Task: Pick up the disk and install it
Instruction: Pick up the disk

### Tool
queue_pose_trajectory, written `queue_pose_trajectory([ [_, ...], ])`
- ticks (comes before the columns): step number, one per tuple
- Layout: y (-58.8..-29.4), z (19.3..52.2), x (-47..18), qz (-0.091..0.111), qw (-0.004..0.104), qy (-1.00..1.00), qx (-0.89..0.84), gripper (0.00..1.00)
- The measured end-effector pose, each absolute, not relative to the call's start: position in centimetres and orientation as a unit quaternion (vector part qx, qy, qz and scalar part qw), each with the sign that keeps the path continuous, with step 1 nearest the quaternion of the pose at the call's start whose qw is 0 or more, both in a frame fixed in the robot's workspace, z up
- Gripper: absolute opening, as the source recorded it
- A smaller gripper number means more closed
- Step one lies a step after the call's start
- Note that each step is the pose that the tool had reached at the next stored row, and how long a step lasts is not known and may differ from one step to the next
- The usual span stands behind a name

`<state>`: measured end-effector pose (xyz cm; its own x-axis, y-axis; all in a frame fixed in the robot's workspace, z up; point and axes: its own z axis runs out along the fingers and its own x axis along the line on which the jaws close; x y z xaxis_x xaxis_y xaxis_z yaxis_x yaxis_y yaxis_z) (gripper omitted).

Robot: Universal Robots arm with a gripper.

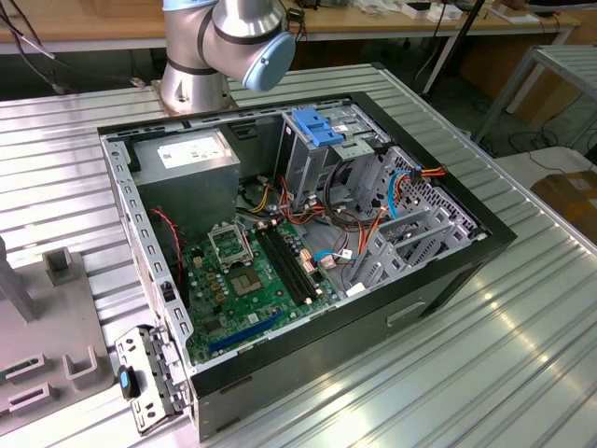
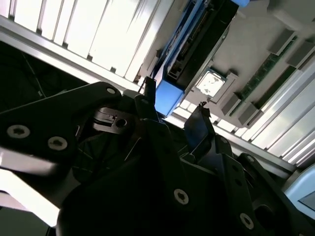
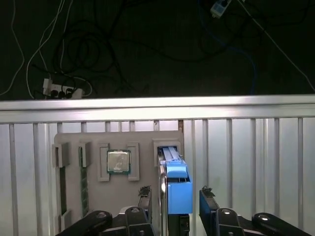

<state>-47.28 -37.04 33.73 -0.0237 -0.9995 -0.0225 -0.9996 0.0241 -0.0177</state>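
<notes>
1. Black jointed links of the gripper (image 2: 174, 93) sit closest in the second wrist view. Beyond them its two fingertips (image 2: 199, 118) stand spread apart. The bright blue plastic carrier end of the flat grey metal disk (image 2: 166, 101) lies between them. One finger is very near the carrier and the other is clearly apart, so I judge the claw open and gripping nothing

2. In the first wrist view the disk (image 3: 174, 169) stands on its thin edge in a slot of a flat pale grey holding plate (image 3: 98, 137). A square silver processor chip (image 3: 118, 161) lies in the neighbouring pocket. The plate rests on a ribbed silver metal table (image 3: 246, 162). The disk's long axis runs along the slot, parallel with the table's ribs. It points straight away from the gripper (image 3: 175, 192) and crosswise to the line joining the fingertips (image 3: 205, 192). Only the blue end sits inside the open claw, with a gap showing on the clearer side

3. In the exterior view an open black computer case (image 1: 448, 271) stands mid-table, with the silver arm (image 1: 224, 37) based behind it. The holding plate (image 1: 56, 317) lies beside the case at the exterior view's left, so the single arm works there, outside the case
</notes>
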Motion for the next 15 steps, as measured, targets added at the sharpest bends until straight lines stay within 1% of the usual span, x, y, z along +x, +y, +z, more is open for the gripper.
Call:
queue_pose_trajectory([
  [15,-37.0,31.3,-47.3,0.003,0.016,0.715,-0.699,0.51],
])
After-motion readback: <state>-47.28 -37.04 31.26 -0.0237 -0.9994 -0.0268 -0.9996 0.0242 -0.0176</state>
